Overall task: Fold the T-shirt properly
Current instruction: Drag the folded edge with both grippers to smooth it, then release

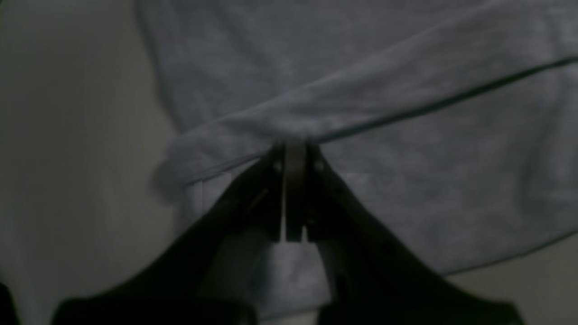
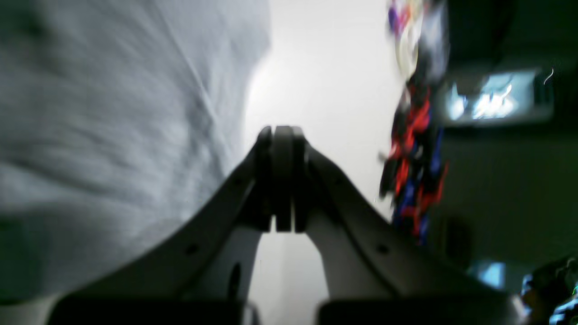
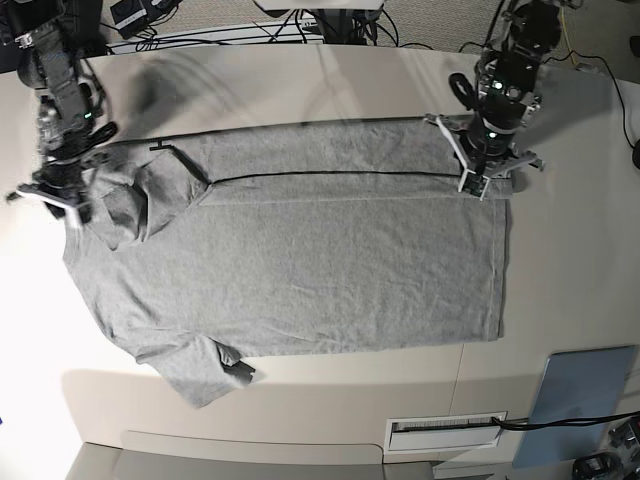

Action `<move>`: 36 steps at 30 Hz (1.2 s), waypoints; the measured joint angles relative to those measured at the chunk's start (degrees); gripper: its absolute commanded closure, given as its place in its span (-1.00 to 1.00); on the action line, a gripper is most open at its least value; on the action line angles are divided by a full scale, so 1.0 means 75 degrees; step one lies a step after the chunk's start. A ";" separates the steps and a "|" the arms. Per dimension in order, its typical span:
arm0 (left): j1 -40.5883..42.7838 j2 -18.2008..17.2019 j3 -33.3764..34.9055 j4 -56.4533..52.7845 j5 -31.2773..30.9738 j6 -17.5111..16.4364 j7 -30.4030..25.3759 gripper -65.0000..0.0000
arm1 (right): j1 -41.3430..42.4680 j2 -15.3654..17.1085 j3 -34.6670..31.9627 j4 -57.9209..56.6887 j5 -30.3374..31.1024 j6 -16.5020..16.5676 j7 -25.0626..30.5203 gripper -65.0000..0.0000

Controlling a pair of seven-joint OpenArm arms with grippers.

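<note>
Folding in hand: first long edge turned over, both grippers shut

Item one, T-shirt (image 3: 300, 260): grey, spread flat on the pale table (image 3: 330, 420), filling the middle of the base view. Plain side faces up. Its upper long edge is turned over onto the body, leaving a straight dark fold line running left to right across the upper part of the frame. One sleeve (image 3: 195, 370) juts out at lower left, partly curled. The cloth at the left end is bunched and not yet flat.

Item two, left gripper (image 3: 482, 172): upper right of the base view, standing at the right end of the fold line. In the left wrist view its jaws are closed together, tips pressed against the folded band of cloth. I cannot tell whether any fabric is pinched between them. I judge it sits there because that corner anchors the fold.

Item three, right gripper (image 3: 62, 185): far left of the base view, by the bunched end of the shirt. The right wrist view shows the jaws closed with bare table behind the tips and cloth only to the left, so I read it as holding nothing. The view is blurred, so I read the arm as moving.

Item four, blue-grey pad (image 3: 585, 400): lower right, well apart from the shirt.

Assessment: early stage. The opposite long edge, both sleeves and the crosswise folds remain, in my judgement.
</note>
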 measured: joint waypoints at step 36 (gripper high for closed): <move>0.1684 -0.0618 -0.0114 -0.0449 -0.0595 -0.0659 -0.1358 1.00 | -0.3220 -0.0402 0.1562 0.0268 0.0775 0.1253 0.0402 1.00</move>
